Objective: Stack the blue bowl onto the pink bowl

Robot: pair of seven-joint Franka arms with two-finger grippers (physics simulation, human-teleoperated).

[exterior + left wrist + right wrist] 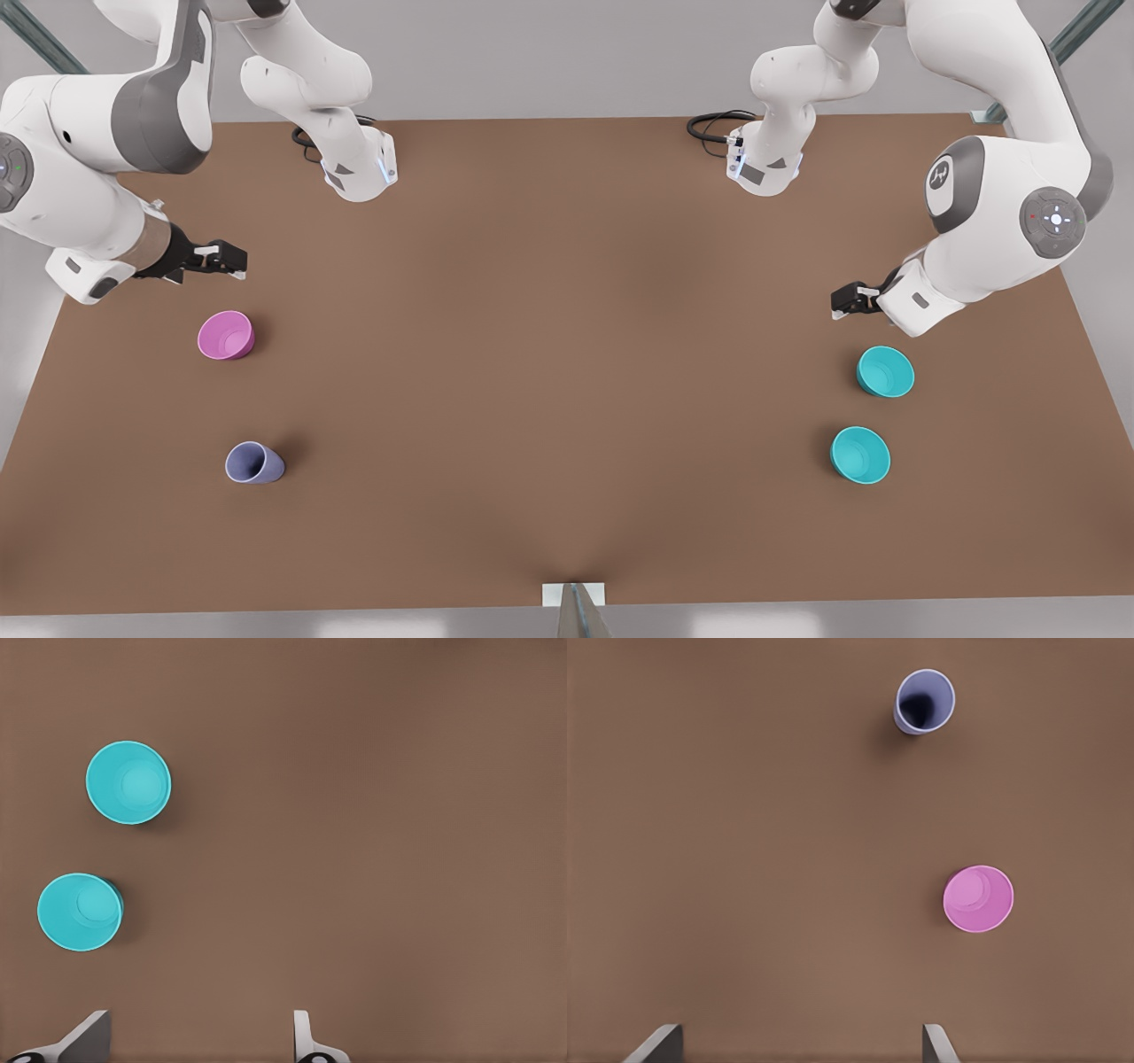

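Two look-alike teal-blue bowls stand upright on the brown table at the front view's right, one (886,371) just behind the other (860,455). My left gripper (838,305) hovers open and empty behind them; its wrist view looks down on both bowls (128,782) (80,912), with the left gripper (195,1041) apart from them. The pink bowl (226,335) stands upright at the front view's left. My right gripper (232,260) hangs open and empty just behind it; in its wrist view the pink bowl (978,898) lies beyond the right gripper (797,1043).
A narrower lavender-blue cup (254,462) stands nearer the front edge than the pink bowl, also seen as the cup (925,701) from the right wrist. Both arm bases (359,168) (764,164) sit at the table's back edge. A wide stretch of bare table (549,354) separates the two groups.
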